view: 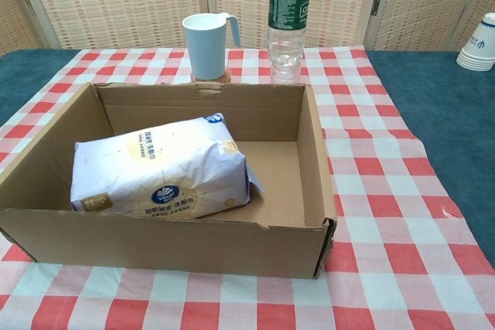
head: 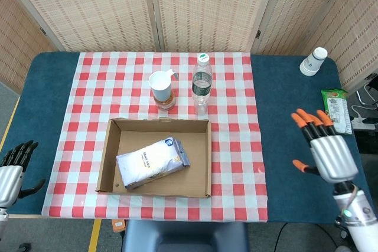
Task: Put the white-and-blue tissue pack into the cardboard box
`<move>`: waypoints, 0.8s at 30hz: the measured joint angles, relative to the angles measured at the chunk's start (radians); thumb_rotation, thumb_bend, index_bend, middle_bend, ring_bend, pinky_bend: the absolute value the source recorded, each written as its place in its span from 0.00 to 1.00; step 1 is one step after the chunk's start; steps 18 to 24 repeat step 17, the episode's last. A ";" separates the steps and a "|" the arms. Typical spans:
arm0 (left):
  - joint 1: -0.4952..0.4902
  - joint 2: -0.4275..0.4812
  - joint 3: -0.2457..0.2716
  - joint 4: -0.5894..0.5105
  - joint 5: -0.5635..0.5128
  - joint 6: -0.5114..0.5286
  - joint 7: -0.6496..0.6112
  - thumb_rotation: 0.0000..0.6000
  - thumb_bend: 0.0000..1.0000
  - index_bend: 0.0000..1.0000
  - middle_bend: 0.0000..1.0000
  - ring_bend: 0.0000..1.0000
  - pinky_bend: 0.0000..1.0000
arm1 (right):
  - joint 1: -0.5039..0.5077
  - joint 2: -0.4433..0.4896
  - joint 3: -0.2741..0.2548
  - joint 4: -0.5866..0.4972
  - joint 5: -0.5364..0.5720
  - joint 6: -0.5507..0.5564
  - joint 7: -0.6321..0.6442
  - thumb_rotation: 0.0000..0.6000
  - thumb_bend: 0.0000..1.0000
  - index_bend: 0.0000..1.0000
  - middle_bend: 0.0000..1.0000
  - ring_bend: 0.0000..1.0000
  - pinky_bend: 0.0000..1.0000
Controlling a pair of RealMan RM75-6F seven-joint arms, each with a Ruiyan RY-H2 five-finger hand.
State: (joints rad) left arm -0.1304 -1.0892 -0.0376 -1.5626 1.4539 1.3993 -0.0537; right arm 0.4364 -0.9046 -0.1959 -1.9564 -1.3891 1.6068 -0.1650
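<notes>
The white-and-blue tissue pack [head: 152,163] [view: 158,169] lies inside the cardboard box [head: 108,151] [view: 315,175], on its left half, with nothing touching it. My right hand [head: 322,146] hovers over the blue table at the right, far from the box, its orange-tipped fingers spread and holding nothing. My left hand [head: 13,167] hangs at the table's left front edge, empty, dark fingers apart. Neither hand shows in the chest view.
A white mug [head: 161,87] [view: 207,43] and a water bottle [head: 202,84] [view: 288,17] stand just behind the box. Stacked paper cups [head: 313,61] [view: 479,42] sit at the back right. A green snack packet [head: 336,111] lies near my right hand.
</notes>
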 measured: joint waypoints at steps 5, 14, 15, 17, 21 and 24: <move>0.001 -0.005 -0.002 0.005 -0.006 0.000 0.007 1.00 0.24 0.00 0.00 0.00 0.10 | -0.098 -0.050 -0.010 0.167 -0.043 0.038 0.098 1.00 0.00 0.00 0.00 0.00 0.00; -0.004 -0.012 0.000 0.007 -0.004 -0.009 0.016 1.00 0.24 0.00 0.00 0.00 0.10 | -0.196 -0.190 0.032 0.355 -0.071 0.027 0.124 1.00 0.00 0.00 0.00 0.00 0.00; -0.006 -0.013 0.000 0.006 -0.003 -0.011 0.020 1.00 0.24 0.00 0.00 0.00 0.10 | -0.202 -0.197 0.036 0.367 -0.072 0.021 0.132 1.00 0.00 0.00 0.00 0.00 0.00; -0.008 -0.016 0.000 0.004 0.000 -0.011 0.025 1.00 0.24 0.00 0.00 0.00 0.10 | -0.216 -0.210 0.049 0.390 -0.076 0.009 0.147 1.00 0.00 0.00 0.00 0.00 0.00; -0.008 -0.016 0.000 0.004 0.000 -0.011 0.025 1.00 0.24 0.00 0.00 0.00 0.10 | -0.216 -0.210 0.049 0.390 -0.076 0.009 0.147 1.00 0.00 0.00 0.00 0.00 0.00; -0.008 -0.016 0.000 0.004 0.000 -0.011 0.025 1.00 0.24 0.00 0.00 0.00 0.10 | -0.216 -0.210 0.049 0.390 -0.076 0.009 0.147 1.00 0.00 0.00 0.00 0.00 0.00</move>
